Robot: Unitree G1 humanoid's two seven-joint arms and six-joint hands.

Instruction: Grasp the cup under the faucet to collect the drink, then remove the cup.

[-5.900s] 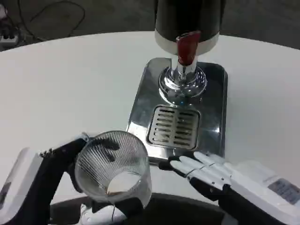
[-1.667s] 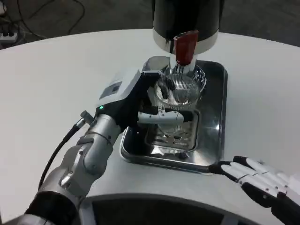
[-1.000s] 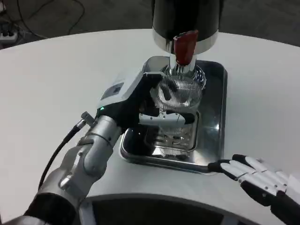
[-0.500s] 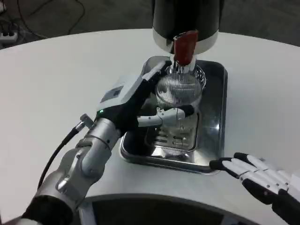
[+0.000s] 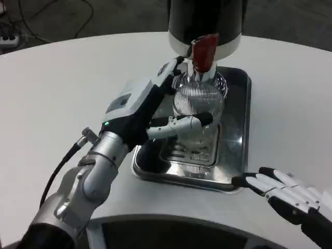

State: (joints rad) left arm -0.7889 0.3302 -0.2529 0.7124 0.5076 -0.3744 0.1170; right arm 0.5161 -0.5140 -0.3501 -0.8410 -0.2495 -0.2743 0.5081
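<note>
Surface: white round table (image 5: 62, 78), steel drip tray (image 5: 236, 155) at far centre.
Cup: ribbed clear cup (image 5: 198, 104) on the tray under the red-handled faucet (image 5: 204, 52).
Left hand (image 5: 148, 106): fingers spread around the cup, grip uncertain.
Right hand (image 5: 282, 192): near right, fingers straight and apart, holding nothing.

I see the cup (image 5: 198, 111), clear ribbed glass, upright at upper centre of frame on the drip tray (image 5: 236, 150), just over its slotted grate (image 5: 189, 151). It sits directly under the faucet (image 5: 201, 70) with the red tap handle (image 5: 204, 52), rim just below the spout.
</note>
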